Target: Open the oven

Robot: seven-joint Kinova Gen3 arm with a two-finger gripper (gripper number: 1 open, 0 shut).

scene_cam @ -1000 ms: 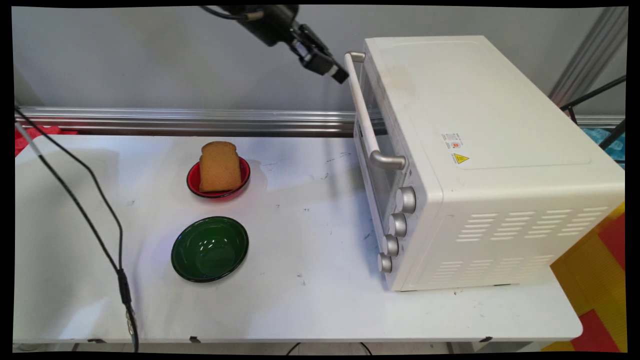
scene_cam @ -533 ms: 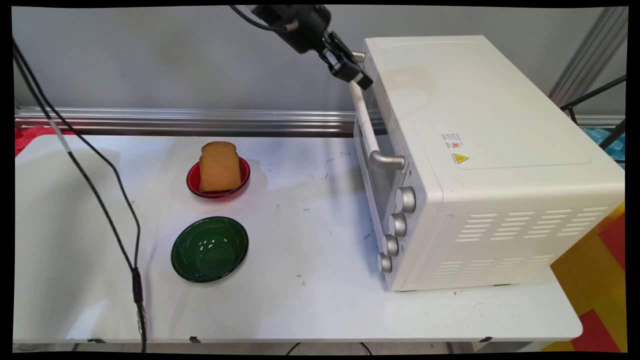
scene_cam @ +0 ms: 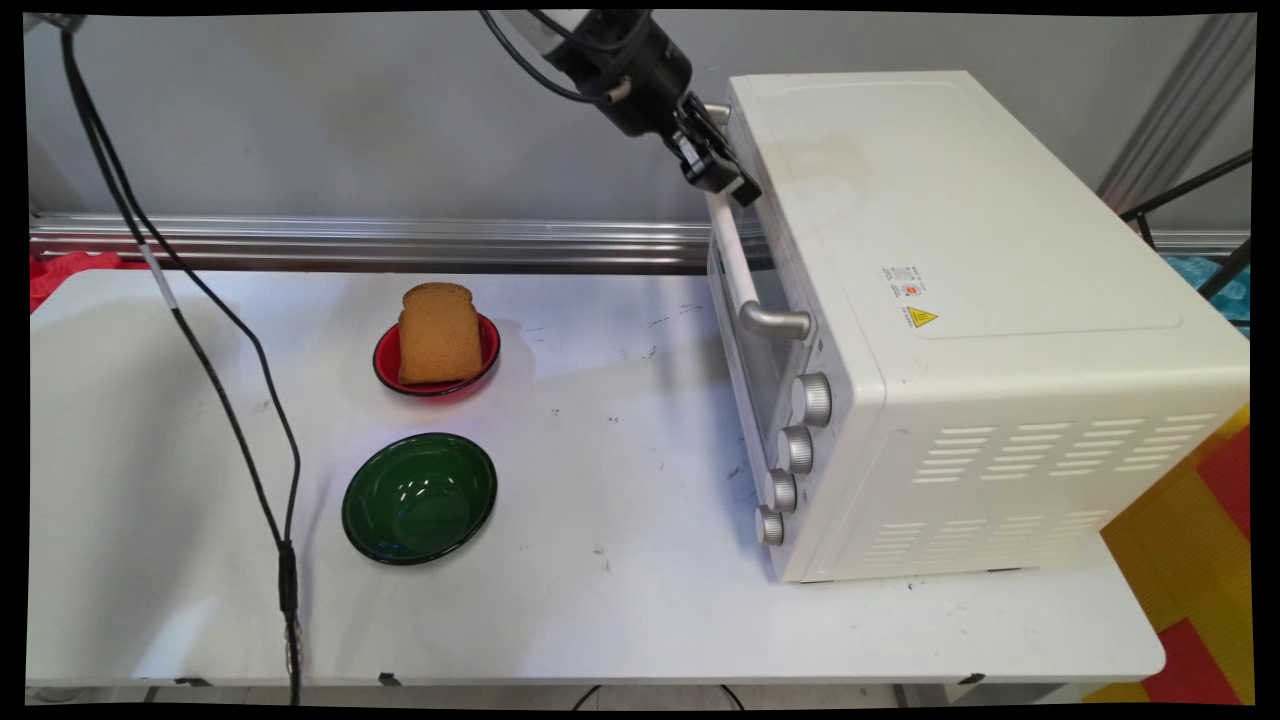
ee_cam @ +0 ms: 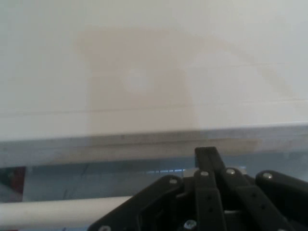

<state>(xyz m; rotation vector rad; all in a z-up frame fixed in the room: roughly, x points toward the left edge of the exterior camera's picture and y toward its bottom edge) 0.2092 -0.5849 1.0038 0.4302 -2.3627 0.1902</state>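
My black gripper (scene_cam: 742,190) is shut, with nothing seen held in it, high at the far end of the white oven's (scene_cam: 950,250) door handle (scene_cam: 735,262). Its tips lie against the upper front edge of the oven, right by the handle bar. In the hand view the shut fingertips (ee_cam: 206,153) point at the oven's front edge, with the white oven top (ee_cam: 144,72) filling the picture above. The white handle bar (ee_cam: 48,211) runs in from the lower left and passes behind the linkage. The oven door looks closed.
A slice of brown bread (scene_cam: 438,335) stands in a red bowl (scene_cam: 381,366) at mid table. An empty green bowl (scene_cam: 420,497) sits nearer the front. Several silver knobs (scene_cam: 795,450) line the oven's front. Black cables (scene_cam: 230,400) hang over the table's left side.
The gripper has moved right and down, from open air left of the oven to the far end of the door handle. The hanging cables have swung right.
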